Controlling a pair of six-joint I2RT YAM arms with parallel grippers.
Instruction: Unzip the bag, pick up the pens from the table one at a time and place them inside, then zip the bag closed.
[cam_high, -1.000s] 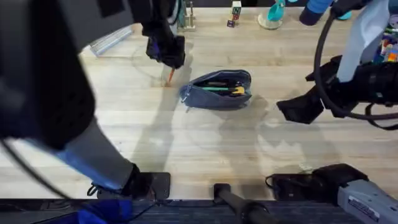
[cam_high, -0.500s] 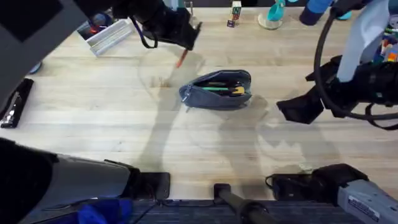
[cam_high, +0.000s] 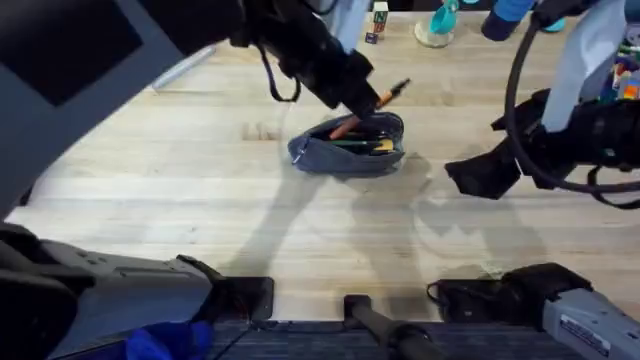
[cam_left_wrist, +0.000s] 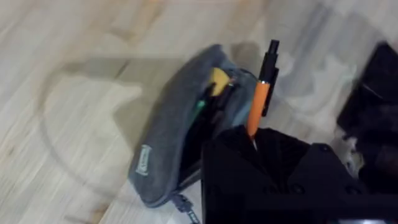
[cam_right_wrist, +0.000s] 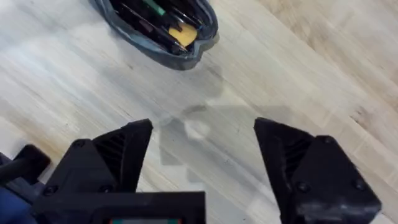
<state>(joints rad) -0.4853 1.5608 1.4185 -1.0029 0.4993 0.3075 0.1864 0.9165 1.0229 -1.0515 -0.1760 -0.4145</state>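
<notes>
The grey-blue bag (cam_high: 350, 146) lies unzipped mid-table, green and yellow items showing in its mouth; it also appears as the bag (cam_left_wrist: 177, 130) and the bag (cam_right_wrist: 160, 28). My left gripper (cam_high: 362, 98) hangs just above the bag's opening, shut on the orange pen (cam_high: 385, 95) with its dark tip; the left wrist view shows the orange pen (cam_left_wrist: 259, 102) sticking out between the fingers over the bag. My right gripper (cam_right_wrist: 202, 155) stands open over bare table (cam_high: 300, 230) to the right of the bag, holding nothing.
A clear tray (cam_high: 185, 62) sits at the back left. Small items and a teal object (cam_high: 440, 22) line the far edge. Bare wood stretches in front of the bag.
My left arm carried the orange pen from the table's back left rightward to just above the open bag. The right arm stayed still.
</notes>
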